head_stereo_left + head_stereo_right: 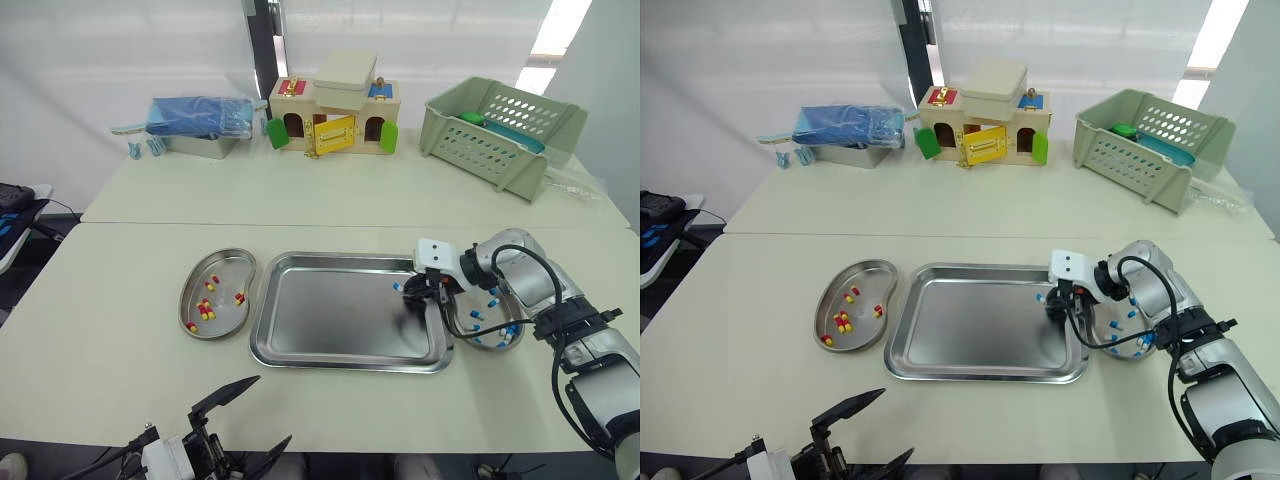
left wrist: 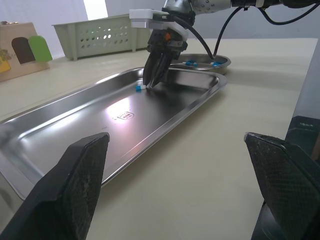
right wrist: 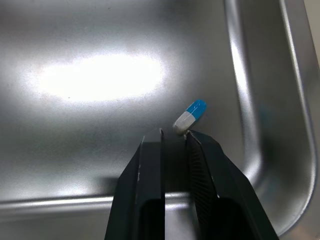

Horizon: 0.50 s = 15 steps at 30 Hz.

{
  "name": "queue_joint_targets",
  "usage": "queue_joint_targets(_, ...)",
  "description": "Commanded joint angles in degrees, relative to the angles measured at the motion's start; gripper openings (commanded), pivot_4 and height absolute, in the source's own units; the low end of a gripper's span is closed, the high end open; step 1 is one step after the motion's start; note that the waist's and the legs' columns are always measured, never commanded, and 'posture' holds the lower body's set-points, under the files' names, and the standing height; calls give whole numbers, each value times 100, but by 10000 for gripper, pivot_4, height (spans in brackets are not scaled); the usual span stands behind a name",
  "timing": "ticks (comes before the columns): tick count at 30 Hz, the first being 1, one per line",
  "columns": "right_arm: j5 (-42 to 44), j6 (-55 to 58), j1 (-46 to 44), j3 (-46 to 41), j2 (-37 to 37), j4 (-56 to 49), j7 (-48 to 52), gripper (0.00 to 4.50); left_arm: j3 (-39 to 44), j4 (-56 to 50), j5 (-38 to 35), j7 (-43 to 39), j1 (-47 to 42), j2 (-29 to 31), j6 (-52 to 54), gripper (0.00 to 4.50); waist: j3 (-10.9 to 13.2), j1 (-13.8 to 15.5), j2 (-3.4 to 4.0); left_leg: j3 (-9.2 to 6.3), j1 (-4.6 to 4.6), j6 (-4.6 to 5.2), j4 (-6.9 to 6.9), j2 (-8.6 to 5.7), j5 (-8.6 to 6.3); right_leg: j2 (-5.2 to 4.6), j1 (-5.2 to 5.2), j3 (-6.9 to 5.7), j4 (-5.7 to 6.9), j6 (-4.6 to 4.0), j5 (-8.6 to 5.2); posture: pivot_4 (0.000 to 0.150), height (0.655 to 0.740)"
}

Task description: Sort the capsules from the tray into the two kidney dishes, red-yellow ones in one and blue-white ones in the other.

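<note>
A steel tray point(image 1: 330, 318) lies mid-table with one blue-white capsule point(image 3: 190, 114) near its far right corner. My right gripper point(image 3: 174, 134) is down in the tray, slightly open and empty, its fingertips just short of that capsule, one tip touching its white end. Left of the tray, a kidney dish point(image 1: 232, 262) holds several red-yellow capsules point(image 1: 207, 310). The right-hand kidney dish point(image 1: 500, 343), partly behind my right arm, holds several blue-white capsules point(image 1: 478, 318). My left gripper point(image 1: 250, 420) hangs open and empty at the table's near edge.
Along the back of the table stand a green plastic basket point(image 1: 500, 125), a wooden toy house point(image 1: 335, 115) and a blue bag on a metal box point(image 1: 200, 120). A black cable point(image 1: 455, 325) loops from my right wrist over the tray's right rim.
</note>
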Motion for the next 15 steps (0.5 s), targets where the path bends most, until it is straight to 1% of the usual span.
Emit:
queue_joint_targets(1, 177, 240, -34, -255, -18, -281, 61, 18173, -14, -51, -69, 51, 62, 35, -147, 45000, 0, 1, 1, 0, -1, 0, 0, 0, 0, 0, -1, 0, 0, 0, 0, 1500, 7400)
queue_joint_targets(4, 156, 443, -28, -241, 26, -352, 24, 26488, -32, -47, -76, 67, 69, 37, -165, 45000, 1, 1, 1, 0, -1, 0, 0, 0, 0, 0, -2, 0, 0, 0, 0, 1500, 7400)
queue_joint_targets(7, 102, 742, 3, -192, 123, -380, -96, 26488, -54, -45, -63, 90, 64, 34, -176, 45000, 1, 1, 1, -1, -1, 0, 0, 0, 0, 0, -2, 0, 1, 0, 0, 1500, 7400)
queue_joint_targets(15, -123, 682, 60, -85, 388, -258, -524, 26488, -117, -85, -10, 191, 82, 29, -191, 45000, 0, -3, 2, 0, -1, 0, -1, 0, 0, 0, -7, 2, 3, 0, 0, 1500, 7400)
